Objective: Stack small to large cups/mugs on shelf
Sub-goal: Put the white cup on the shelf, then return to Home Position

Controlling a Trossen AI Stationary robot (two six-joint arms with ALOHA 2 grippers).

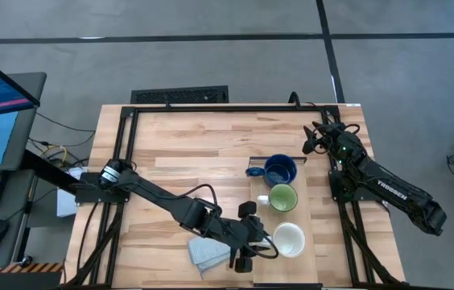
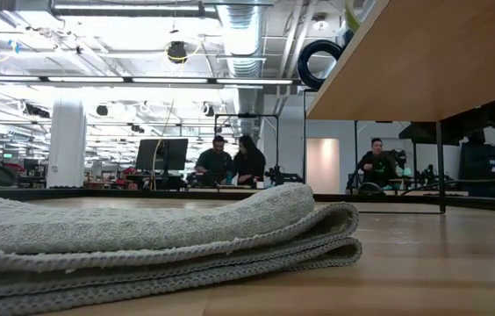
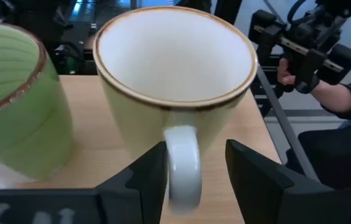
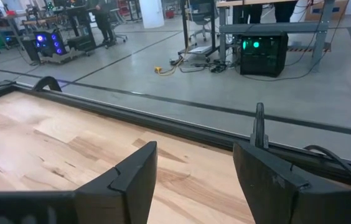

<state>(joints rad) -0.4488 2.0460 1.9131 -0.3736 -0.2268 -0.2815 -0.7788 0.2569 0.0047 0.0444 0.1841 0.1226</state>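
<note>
Three mugs stand upright in a row on the light-wood shelf point(image 1: 307, 266): dark blue point(image 1: 280, 171) farthest, light green point(image 1: 282, 197) in the middle, white point(image 1: 289, 239) nearest. My left gripper point(image 1: 261, 234) is open at the white mug point(image 3: 175, 74). Its fingers stand on either side of the handle point(image 3: 183, 168), which points toward the table's left. The green mug point(image 3: 14, 106) stands just beyond the white one. My right gripper point(image 1: 314, 138) waits open and empty above the table's far right part, as the right wrist view point(image 4: 194, 162) also shows. My left gripper comes slanting down from the table's left, with the white mug's handle point(image 3: 183, 168) between its open fingers. One finger point(image 3: 150, 174) lies close against the handle, and I cannot tell whether it touches. A gap shows at the other finger. The mug stands on the shelf.
A folded grey-blue cloth point(image 1: 209, 254) lies on the table left of the shelf's near end and fills the low view's foreground point(image 2: 142, 237). The shelf's underside point(image 2: 423, 61) shows above it. A person's sleeve point(image 3: 343, 106) shows beyond the table's near side.
</note>
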